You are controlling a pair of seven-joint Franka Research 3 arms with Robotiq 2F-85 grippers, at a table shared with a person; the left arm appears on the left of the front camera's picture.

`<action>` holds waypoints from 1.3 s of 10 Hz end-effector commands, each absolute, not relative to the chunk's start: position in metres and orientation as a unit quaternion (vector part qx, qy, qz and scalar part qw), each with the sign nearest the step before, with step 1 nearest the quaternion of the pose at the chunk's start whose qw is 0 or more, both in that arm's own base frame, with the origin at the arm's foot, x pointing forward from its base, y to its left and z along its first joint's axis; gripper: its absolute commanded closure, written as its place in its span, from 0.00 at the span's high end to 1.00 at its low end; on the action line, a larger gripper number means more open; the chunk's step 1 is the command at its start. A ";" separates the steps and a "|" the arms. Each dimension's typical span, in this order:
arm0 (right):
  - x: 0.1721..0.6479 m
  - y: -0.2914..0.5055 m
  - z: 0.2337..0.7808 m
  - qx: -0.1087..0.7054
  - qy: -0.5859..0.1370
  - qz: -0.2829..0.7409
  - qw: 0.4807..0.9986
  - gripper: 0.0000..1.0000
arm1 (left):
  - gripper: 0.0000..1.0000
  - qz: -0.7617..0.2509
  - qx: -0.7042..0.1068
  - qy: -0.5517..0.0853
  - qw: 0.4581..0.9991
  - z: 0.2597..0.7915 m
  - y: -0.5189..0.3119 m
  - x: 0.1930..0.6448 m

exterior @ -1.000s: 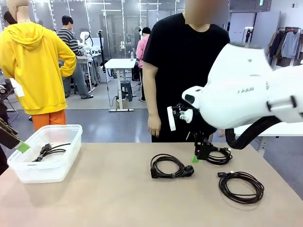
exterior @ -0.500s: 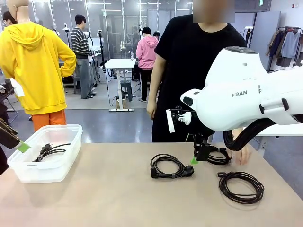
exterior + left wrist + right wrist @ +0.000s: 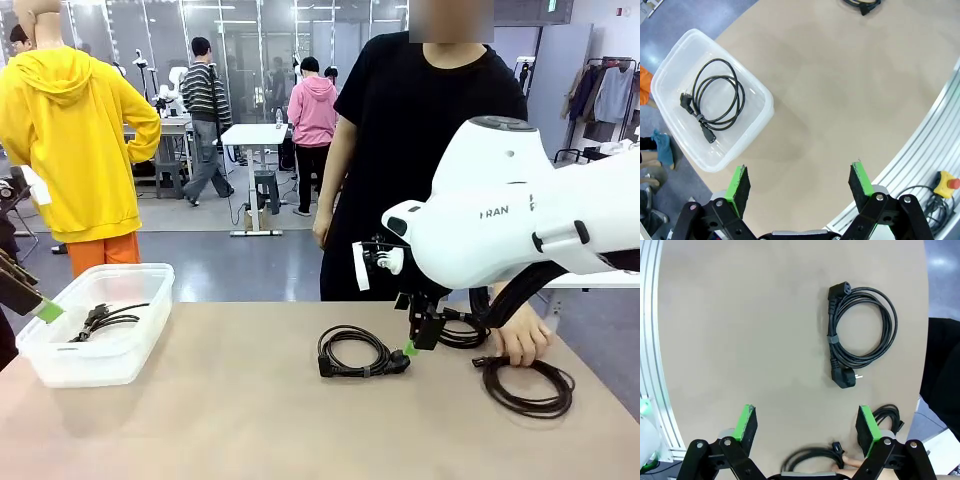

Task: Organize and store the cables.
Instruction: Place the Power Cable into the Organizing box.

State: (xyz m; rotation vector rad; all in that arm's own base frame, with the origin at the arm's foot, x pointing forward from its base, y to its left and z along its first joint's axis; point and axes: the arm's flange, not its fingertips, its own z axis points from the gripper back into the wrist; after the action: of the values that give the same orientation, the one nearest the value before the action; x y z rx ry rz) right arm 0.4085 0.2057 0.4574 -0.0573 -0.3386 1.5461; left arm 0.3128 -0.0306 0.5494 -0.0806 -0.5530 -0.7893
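Three coiled black cables lie on the tan table. One coil (image 3: 355, 352) sits mid-table, also seen in the right wrist view (image 3: 860, 335). A second (image 3: 462, 333) lies behind my right gripper (image 3: 418, 338). The third (image 3: 530, 385) is at the far right, with the person's hand (image 3: 522, 338) on its plug end. My right gripper (image 3: 807, 427) hangs open well above the table between the coils, holding nothing. Another cable (image 3: 715, 102) lies inside the clear bin (image 3: 762, 107). My left gripper (image 3: 800, 182) is open and empty, high above the table beside the bin.
The clear bin (image 3: 110, 272) stands at the table's left end, my left gripper (image 3: 40, 305) at its near side. The person stands at the far edge behind the right arm. A yellow stop button (image 3: 945, 184) sits off the table's railed edge.
The person stepped right and put a hand down on the rightmost cable, sliding it farther right. My right arm shifted slightly; both grippers stayed open.
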 end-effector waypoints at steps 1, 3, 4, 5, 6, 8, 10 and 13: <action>0.402 0.193 0.454 -0.022 -0.168 0.693 0.701 1.00 | 1.00 -0.379 -0.039 -0.266 0.885 0.549 -0.031 0.313; 0.388 0.170 0.464 -0.033 -0.187 0.676 0.712 1.00 | 1.00 -0.428 -0.011 -0.260 0.866 0.553 -0.047 0.312; 0.379 0.154 0.469 -0.034 -0.187 0.668 0.720 1.00 | 1.00 -0.461 -0.001 -0.262 0.848 0.556 -0.064 0.316; 0.368 0.135 0.472 -0.032 -0.183 0.661 0.727 1.00 | 1.00 -0.489 0.007 -0.263 0.832 0.559 -0.085 0.321; 0.355 0.109 0.474 -0.019 -0.192 0.640 0.743 1.00 | 1.00 -0.519 0.014 -0.256 0.815 0.561 -0.109 0.329; 0.334 0.053 0.475 0.024 -0.214 0.603 0.768 1.00 | 1.00 -0.549 0.008 -0.248 0.798 0.564 -0.150 0.346; 0.305 -0.012 0.472 0.083 -0.265 0.558 0.782 1.00 | 1.00 -0.571 0.011 -0.249 0.782 0.564 -0.195 0.358; 0.267 -0.077 0.452 0.152 -0.337 0.540 0.756 1.00 | 1.00 -0.579 -0.006 -0.232 0.781 0.554 -0.252 0.372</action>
State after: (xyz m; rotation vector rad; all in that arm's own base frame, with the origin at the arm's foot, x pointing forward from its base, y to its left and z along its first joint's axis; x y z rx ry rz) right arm 0.3196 -0.0821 0.5092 0.2781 -0.6866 1.1536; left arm 0.3638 -0.2390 0.5514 0.0128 -0.4960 -1.2725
